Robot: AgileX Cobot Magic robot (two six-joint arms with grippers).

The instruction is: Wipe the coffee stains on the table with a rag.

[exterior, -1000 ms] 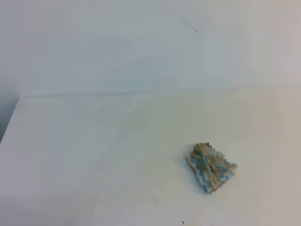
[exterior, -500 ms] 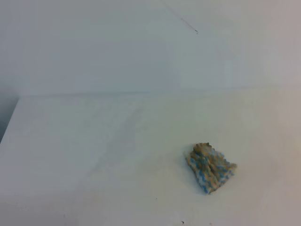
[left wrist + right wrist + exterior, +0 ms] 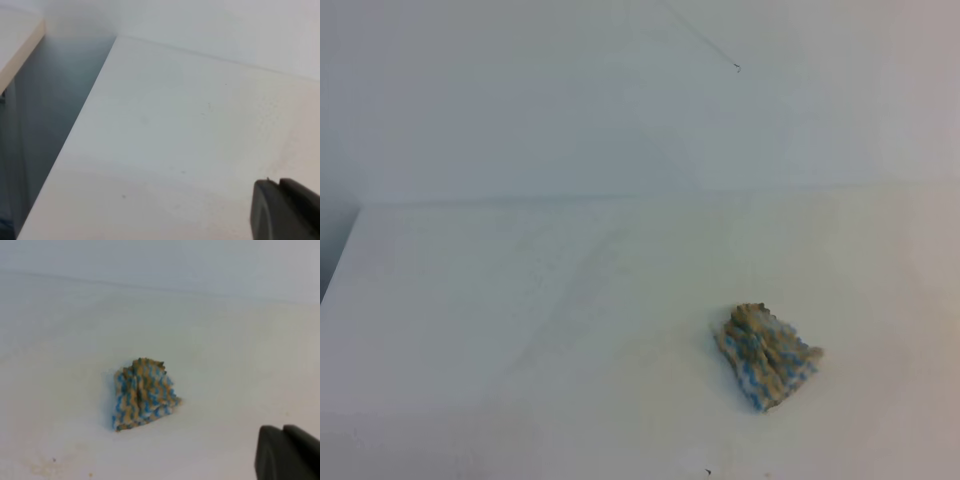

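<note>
The rag (image 3: 767, 357), blue-and-white striped with tan-brown soiling, lies crumpled on the white table (image 3: 520, 330) at the right front. It also shows in the right wrist view (image 3: 142, 392), where faint tan speckles of the coffee stains (image 3: 47, 467) lie to its front left. No tan puddle shows. Neither gripper is in the exterior view. My right gripper (image 3: 282, 452) is a dark tip at the bottom right, apart from the rag, fingers together. My left gripper (image 3: 279, 210) shows the same way over bare table (image 3: 165, 140), far from the rag.
The pale wall (image 3: 570, 100) rises behind the table. The table's left edge (image 3: 338, 260) drops to a dark gap (image 3: 50, 125), with another pale surface (image 3: 15, 40) beyond. A tiny dark speck (image 3: 708, 472) lies near the front.
</note>
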